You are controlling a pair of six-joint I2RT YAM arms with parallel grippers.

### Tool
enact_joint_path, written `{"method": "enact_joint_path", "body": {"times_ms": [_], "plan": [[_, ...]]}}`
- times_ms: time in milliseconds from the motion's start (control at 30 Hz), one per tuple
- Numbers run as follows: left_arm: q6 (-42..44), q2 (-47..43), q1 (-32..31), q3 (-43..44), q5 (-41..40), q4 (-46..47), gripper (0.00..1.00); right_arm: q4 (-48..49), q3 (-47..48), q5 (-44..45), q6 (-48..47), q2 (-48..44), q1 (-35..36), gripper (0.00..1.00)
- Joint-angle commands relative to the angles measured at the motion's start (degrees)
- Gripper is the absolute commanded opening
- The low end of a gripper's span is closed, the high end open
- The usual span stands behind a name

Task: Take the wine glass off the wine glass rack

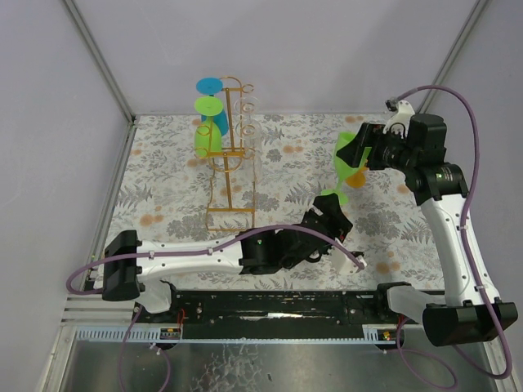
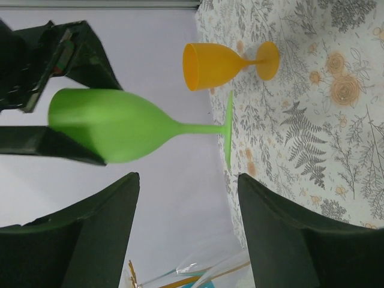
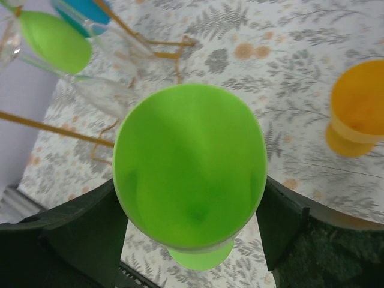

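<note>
Clamped round the bowl of the green wine glass with the right gripper, foot clear of the table. Spread wide on the left gripper, gripping nothing.

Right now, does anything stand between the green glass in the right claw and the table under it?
Nothing visible does. The green glass is held up off the table; the orange glass stands on the table, apart.

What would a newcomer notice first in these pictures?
A bright green wine glass, its bowl in the right gripper, on the right. An orange glass stands on the table. Farther left, the gold wire rack holds a blue glass and another green glass.
</note>
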Motion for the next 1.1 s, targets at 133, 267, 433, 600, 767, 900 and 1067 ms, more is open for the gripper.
{"method": "enact_joint_path", "body": {"times_ms": [133, 267, 433, 600, 767, 900, 1067], "plan": [[-4.4, -1.5, 0.1, 5.9, -0.5, 0.7, 0.66, 6.2, 1.3, 20.7, -5.0, -0.3, 0.1, 0.78], [-6.0, -2.3, 0.4, 7.3, -0.1, 0.0, 0.66, 10.8, 0.2, 27.1, -7.0, 0.6, -1.2, 0.78], [-9.4, -4.0, 1.0, 10.7, 0.7, -2.3, 0.71, 17.0, -1.3, 30.5, -7.7, 2.3, -3.9, 0.79], [-13.0, -5.5, 1.7, 15.7, 1.9, -3.9, 0.8, 21.3, -2.3, 34.4, -9.0, 3.0, -5.8, 0.79], [-17.8, -5.8, 3.1, 23.1, 3.1, -5.3, 0.98, 23.6, -3.3, 37.0, -10.1, 4.0, -7.9, 0.79], [-22.1, -6.0, 6.3, 30.9, 4.2, -6.2, 1.0, 27.0, -6.3, 38.7, -10.7, 4.3, -9.1, 0.79], [-27.8, -6.7, 13.3, 38.8, 6.1, -7.7, 1.0, 31.7, -10.2, 40.9, -11.3, 5.2, -11.0, 0.79]]}}
